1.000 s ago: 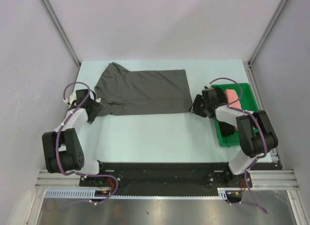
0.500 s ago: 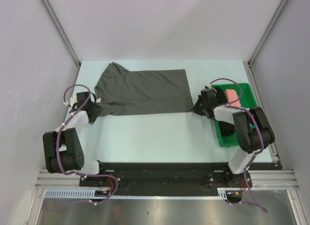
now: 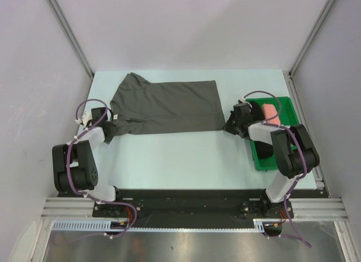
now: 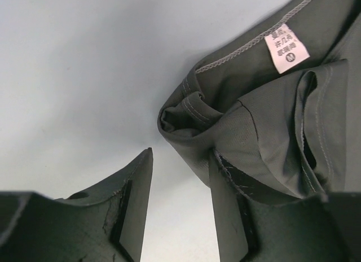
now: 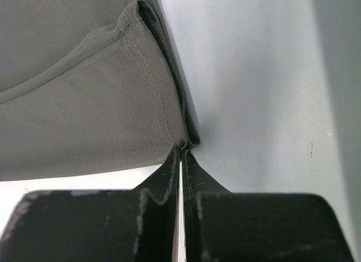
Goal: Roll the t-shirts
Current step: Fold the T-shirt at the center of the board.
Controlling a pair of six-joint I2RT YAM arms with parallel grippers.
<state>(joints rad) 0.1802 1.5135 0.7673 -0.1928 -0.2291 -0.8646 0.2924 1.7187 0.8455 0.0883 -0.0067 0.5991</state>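
Note:
A dark charcoal-grey t-shirt [image 3: 169, 107] lies spread flat across the back of the table, neck end to the left. My left gripper [image 3: 111, 128] is at its near left corner. In the left wrist view that gripper [image 4: 181, 153] is open, bare table shows between the fingers, and the right finger touches the bunched cloth [image 4: 265, 126] below the white neck label [image 4: 286, 49]. My right gripper [image 3: 225, 126] is at the shirt's near right corner. In the right wrist view it [image 5: 181, 148] is shut, with the stitched hem corner [image 5: 84, 92] pinched at its tips.
A green tray [image 3: 293, 104] stands at the right edge. It holds a salmon-pink roll [image 3: 271, 112] and a dark roll [image 3: 264, 149] partly hidden by my right arm. Grey walls close in the table on the left, back and right.
My right gripper has shut on the shirt's hem corner. My left gripper's fingers have come closer together and it has shifted slightly toward the shirt's left corner.

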